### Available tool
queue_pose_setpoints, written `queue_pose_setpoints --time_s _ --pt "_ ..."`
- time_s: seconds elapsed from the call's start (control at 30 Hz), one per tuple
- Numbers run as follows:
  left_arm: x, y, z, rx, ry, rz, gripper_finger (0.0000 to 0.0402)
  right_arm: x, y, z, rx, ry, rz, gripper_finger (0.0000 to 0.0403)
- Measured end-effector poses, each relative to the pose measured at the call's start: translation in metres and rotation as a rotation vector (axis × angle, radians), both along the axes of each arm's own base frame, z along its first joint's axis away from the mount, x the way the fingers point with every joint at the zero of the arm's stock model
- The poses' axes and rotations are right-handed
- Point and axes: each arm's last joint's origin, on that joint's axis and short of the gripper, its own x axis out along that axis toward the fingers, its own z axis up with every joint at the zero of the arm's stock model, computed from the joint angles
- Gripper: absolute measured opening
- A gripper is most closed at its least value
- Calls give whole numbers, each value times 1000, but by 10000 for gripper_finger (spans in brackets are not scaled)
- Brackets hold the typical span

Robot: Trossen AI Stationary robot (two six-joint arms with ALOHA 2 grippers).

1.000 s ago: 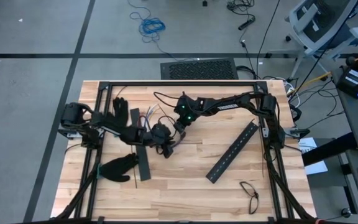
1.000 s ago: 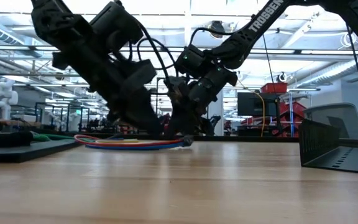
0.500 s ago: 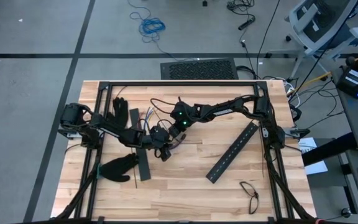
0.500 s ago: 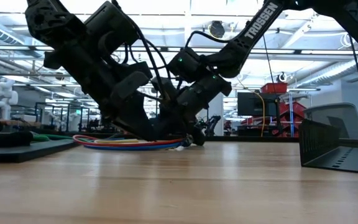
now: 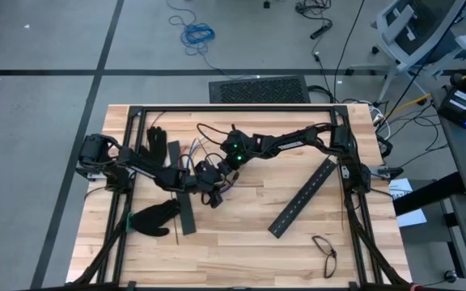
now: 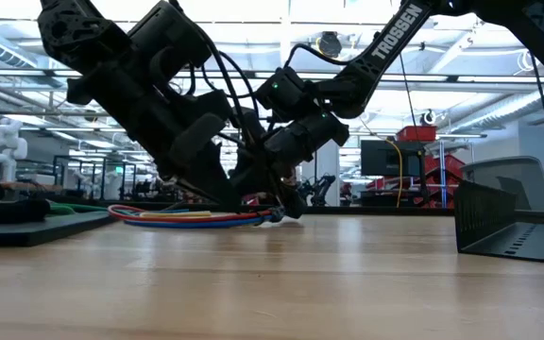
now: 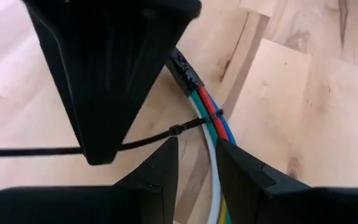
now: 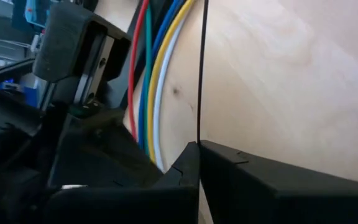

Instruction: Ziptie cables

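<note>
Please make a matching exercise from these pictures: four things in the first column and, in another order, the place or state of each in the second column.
Things:
1. ziptie
2. right gripper
3. left gripper
4. eyeglasses

Places or states:
a. lying apart on the table, on the right arm's side
b. looped around the cables
c. shut on the ziptie's thin tail
d. one finger on each side of the cables

Pairs: 1-b, 2-c, 3-d, 4-a

right gripper (image 5: pixel 218 181) | moved left, closer to left gripper (image 5: pixel 209 187) | over cables (image 6: pixel 192 217)
</note>
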Motion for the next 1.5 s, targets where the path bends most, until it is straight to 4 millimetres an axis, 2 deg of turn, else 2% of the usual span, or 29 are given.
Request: queue_pose_setpoints --time_s 0.4,0.7,0.83,1.17,1.3,1.5 --pt "0 -1 3 11 -8 -32 105 0 4 2 73 -24 82 0" --pt "0 -1 3 13 -11 -29 105 0 5 -2 44 19 30 8" --pt "0 -1 3 14 -7 -21 105 1 5 -3 2 21 -4 47" --pt "-2 1 3 19 20 -12 105 0 0 -3 -42 12 -28 198" --pt "-2 1 3 19 21 -12 105 -2 -8 -4 -61 15 -31 225" --pt "-3 1 2 20 36 -13 105 -9 -24 -6 -77 42 -35 243"
